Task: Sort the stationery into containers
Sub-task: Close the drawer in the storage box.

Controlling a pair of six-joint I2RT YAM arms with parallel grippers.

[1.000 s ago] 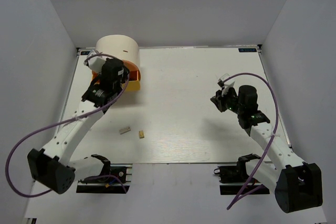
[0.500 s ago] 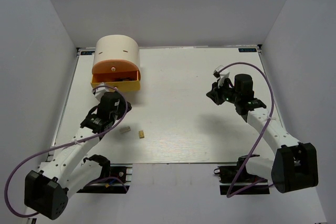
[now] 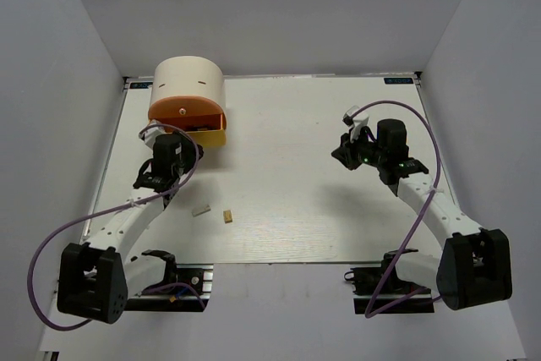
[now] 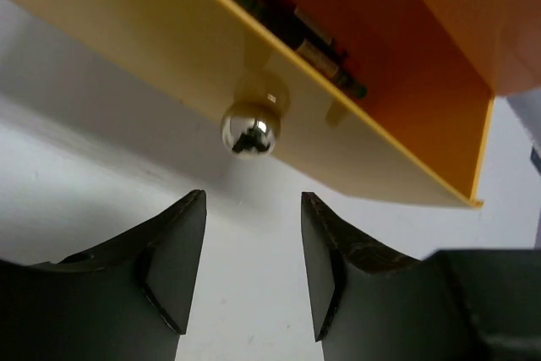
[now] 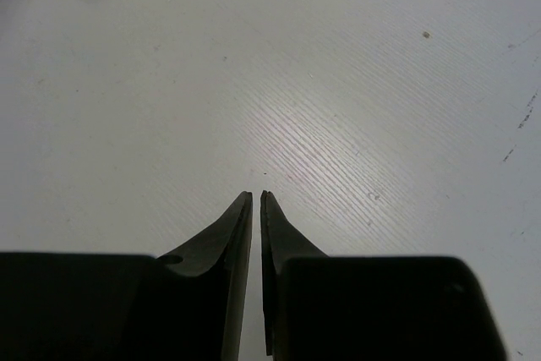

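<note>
The containers are a cream drum (image 3: 188, 80) at the far left, with an orange tray (image 3: 180, 111) and a yellow tray (image 3: 210, 135) swung out under it. Dark highlighters (image 4: 314, 41) lie inside the yellow tray (image 4: 127, 48). My left gripper (image 3: 172, 141) (image 4: 254, 200) is open and empty. It faces the tray's shiny knob (image 4: 249, 130), which sits just beyond the fingertips. A grey block (image 3: 200, 209) and a tan block (image 3: 227, 216) lie on the table nearer the arms. My right gripper (image 3: 341, 156) (image 5: 256, 194) hangs shut and empty over bare table.
White walls close in the table (image 3: 296, 200) on the left, right and far sides. A purple cable (image 3: 84, 221) loops beside the left arm, and another arcs over the right arm. The orange tray (image 4: 423, 23) overhangs the yellow one.
My left gripper came off the top of the trays, dropped back toward the near side, then moved up to the yellow tray's front with its jaws wider. The right arm shifted slightly left.
</note>
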